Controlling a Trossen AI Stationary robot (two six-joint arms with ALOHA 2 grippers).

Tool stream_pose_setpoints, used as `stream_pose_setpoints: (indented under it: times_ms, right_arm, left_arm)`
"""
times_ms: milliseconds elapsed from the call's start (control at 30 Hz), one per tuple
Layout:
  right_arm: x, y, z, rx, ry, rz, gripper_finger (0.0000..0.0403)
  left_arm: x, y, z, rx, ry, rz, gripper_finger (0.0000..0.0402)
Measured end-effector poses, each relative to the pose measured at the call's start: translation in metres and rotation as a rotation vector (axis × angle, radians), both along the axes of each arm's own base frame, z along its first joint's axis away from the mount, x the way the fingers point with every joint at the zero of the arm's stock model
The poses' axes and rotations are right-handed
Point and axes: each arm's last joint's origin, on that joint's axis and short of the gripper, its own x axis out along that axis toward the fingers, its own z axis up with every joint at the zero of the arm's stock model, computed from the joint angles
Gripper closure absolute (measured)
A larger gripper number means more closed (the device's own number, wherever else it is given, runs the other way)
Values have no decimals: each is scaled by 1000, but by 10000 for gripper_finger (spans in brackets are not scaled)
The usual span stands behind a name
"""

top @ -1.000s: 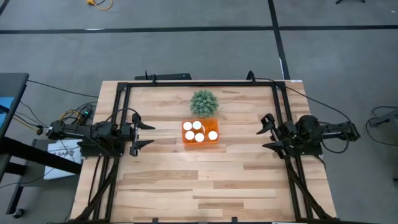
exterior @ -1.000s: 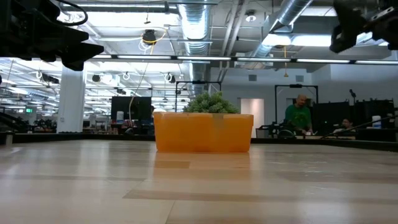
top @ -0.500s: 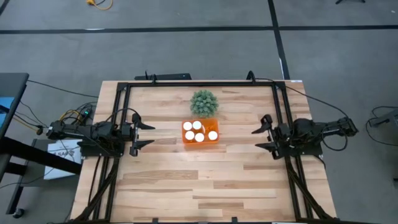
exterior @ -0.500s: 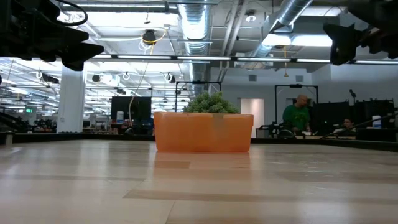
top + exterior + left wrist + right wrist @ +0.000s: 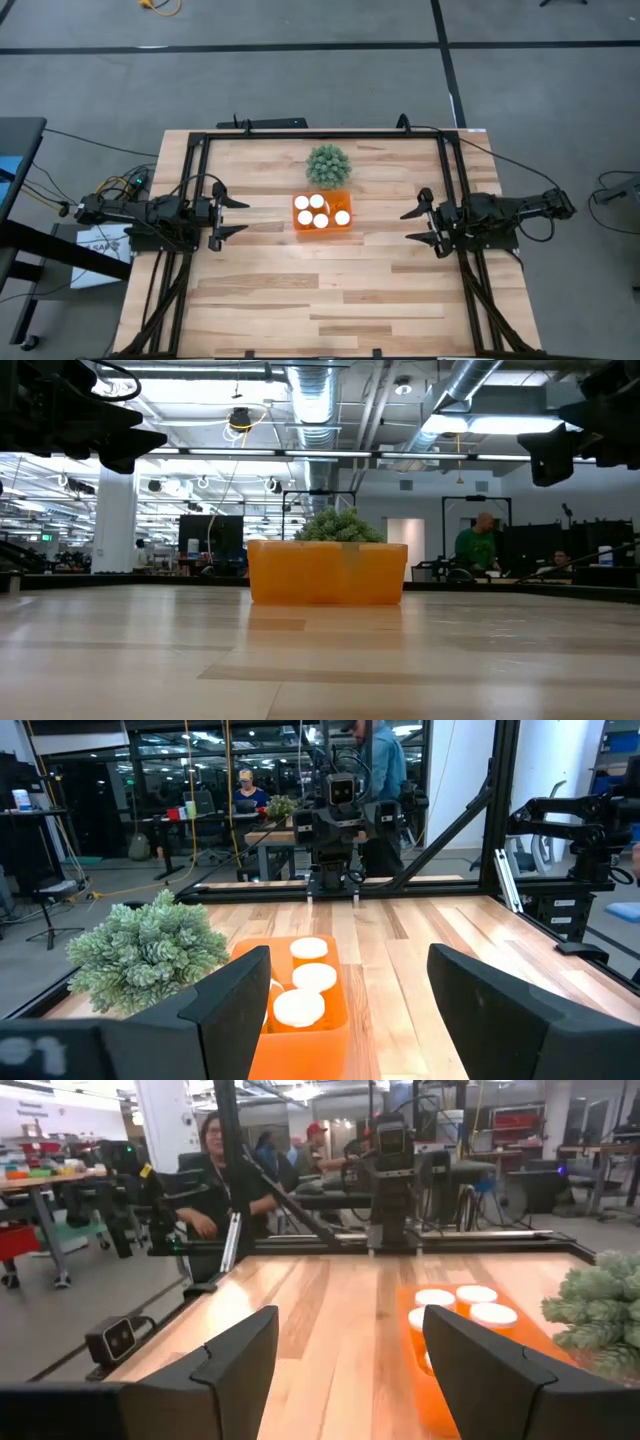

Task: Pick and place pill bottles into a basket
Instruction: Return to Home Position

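Note:
The orange basket (image 5: 322,212) stands on the table's middle, seen also in the low view (image 5: 326,572). Several white-capped pill bottles (image 5: 319,211) stand inside it; their caps also show in the left wrist view (image 5: 300,990) and the right wrist view (image 5: 455,1308). My left gripper (image 5: 233,216) is open and empty, left of the basket, above the table. My right gripper (image 5: 421,225) is open and empty, right of the basket.
A round green spiky plant (image 5: 327,165) stands just behind the basket, toward the far edge. A black frame (image 5: 320,134) runs along the table's far, left and right sides. People sit and stand in the room beyond the table.
My right gripper has moved toward the table's left, closer to the basket, and come down a little in the low view. It stays open. My left gripper and the basket have kept still.

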Motion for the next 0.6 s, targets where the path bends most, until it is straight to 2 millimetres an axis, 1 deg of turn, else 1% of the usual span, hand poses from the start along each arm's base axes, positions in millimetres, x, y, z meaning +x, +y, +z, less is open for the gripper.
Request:
stream_pose_setpoints:
  times_ms: [600]
  right_arm:
    - [0,0,0,14,6,-17,159]
  left_arm:
    - [0,0,0,0,0,0,141]
